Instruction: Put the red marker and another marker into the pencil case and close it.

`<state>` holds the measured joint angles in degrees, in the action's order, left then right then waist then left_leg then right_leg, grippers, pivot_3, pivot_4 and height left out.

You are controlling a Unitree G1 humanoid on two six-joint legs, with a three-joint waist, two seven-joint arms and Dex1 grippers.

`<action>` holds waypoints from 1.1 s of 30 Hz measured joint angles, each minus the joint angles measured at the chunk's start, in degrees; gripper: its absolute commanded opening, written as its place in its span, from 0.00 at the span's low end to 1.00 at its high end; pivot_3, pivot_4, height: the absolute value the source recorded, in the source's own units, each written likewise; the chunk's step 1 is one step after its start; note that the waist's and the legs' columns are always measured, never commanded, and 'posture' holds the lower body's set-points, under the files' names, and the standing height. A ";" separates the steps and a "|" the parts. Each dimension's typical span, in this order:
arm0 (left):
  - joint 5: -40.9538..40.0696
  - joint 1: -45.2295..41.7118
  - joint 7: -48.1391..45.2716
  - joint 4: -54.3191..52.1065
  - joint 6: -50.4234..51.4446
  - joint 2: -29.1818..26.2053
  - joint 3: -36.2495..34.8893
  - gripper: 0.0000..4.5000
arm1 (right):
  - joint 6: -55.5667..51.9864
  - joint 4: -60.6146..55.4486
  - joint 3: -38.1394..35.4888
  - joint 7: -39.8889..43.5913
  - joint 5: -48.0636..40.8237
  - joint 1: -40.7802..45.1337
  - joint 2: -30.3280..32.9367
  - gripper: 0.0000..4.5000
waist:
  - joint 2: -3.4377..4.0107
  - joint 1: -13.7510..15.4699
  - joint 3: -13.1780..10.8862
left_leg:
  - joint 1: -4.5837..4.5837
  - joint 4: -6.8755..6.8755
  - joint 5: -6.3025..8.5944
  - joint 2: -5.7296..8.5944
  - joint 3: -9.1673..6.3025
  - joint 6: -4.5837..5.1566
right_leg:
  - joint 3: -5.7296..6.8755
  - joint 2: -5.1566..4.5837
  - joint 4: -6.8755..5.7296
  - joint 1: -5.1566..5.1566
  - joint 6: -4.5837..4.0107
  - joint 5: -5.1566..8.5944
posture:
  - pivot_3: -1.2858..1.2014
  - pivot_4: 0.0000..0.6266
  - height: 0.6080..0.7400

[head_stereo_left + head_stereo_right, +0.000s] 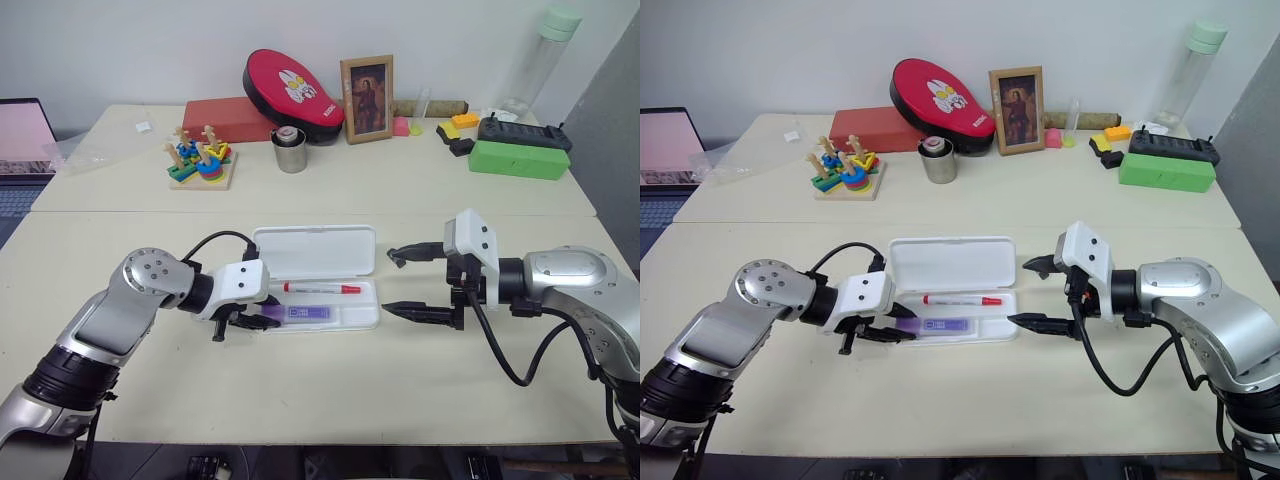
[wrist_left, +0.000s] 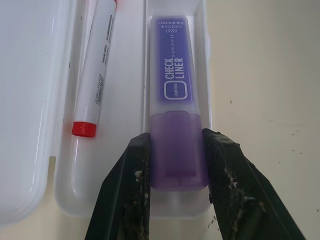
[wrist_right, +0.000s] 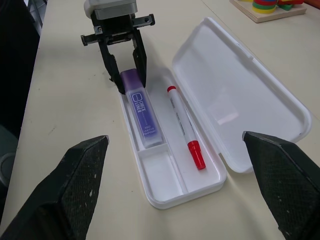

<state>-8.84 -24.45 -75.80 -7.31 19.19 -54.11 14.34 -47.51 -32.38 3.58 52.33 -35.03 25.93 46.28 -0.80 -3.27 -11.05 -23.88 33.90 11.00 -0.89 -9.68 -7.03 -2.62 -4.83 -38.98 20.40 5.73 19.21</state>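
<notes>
The pencil case lies open on the near table, lid flat behind the tray, long axis running left-right across the robot's front. The red marker sits in the tray's rear compartment, long axis parallel w/ the case, red cap at the robot's right end, small red plug at the left end. The purple marker lies in the front compartment, also lengthwise w/ the case, translucent cap end toward the robot's left, printed body running right; approx. a third of the tray length beyond it is bare. Left gripper is clamped on the purple marker's cap end, one black finger each side, touching it; the marker rests down in the tray, not lifted as far as can be told. From the head views the left gripper comes in from the case's left end, angled down. Right gripper hangs just off the case's right end, not touching it, fingers spread wide w/ nothing between them. On the far table: a ring-stacking toy, metal cup, red pouch, framed picture, green box, tall bottle.
</notes>
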 measured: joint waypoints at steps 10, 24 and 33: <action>-0.09 -0.02 -0.02 -0.02 0.74 0.56 -0.01 0.76 | 0.00 0.00 0.00 0.01 -0.01 0.00 0.00 1.00 | 0.00 -0.01 0.00 | 0.00 0.01 0.00 0.00 0.00 0.00 | 0.00 0.00 -0.01 -0.01 0.00 0.00 | 0.52 0.24 1.00; -15.03 -0.40 13.86 -10.75 15.68 15.61 -10.66 1.00 | -5.86 11.87 6.74 -14.92 11.26 4.40 -7.00 1.00 | -0.04 -0.15 0.03 | 0.06 0.11 -0.02 0.00 -0.04 0.01 | 0.02 0.00 -0.07 -0.08 0.00 -0.01 | 0.52 0.24 1.00; -15.61 -0.76 25.46 -12.72 16.62 22.02 -11.27 1.00 | -9.37 24.69 10.11 -25.05 19.07 7.65 -17.30 1.00 | -0.04 -0.15 0.03 | 0.07 0.10 -0.03 0.02 -0.05 -0.01 | 0.02 0.00 -0.06 -0.08 -0.01 -0.02 | 0.52 0.24 1.00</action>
<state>-24.45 -25.20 -50.34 -20.03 35.81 -32.08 3.07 -56.87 -7.69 13.69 27.28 -15.96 33.58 28.99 -0.85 -3.42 -11.01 -23.82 34.00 10.97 -0.87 -9.73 -7.05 -2.60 -4.84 -39.04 20.32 5.72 19.19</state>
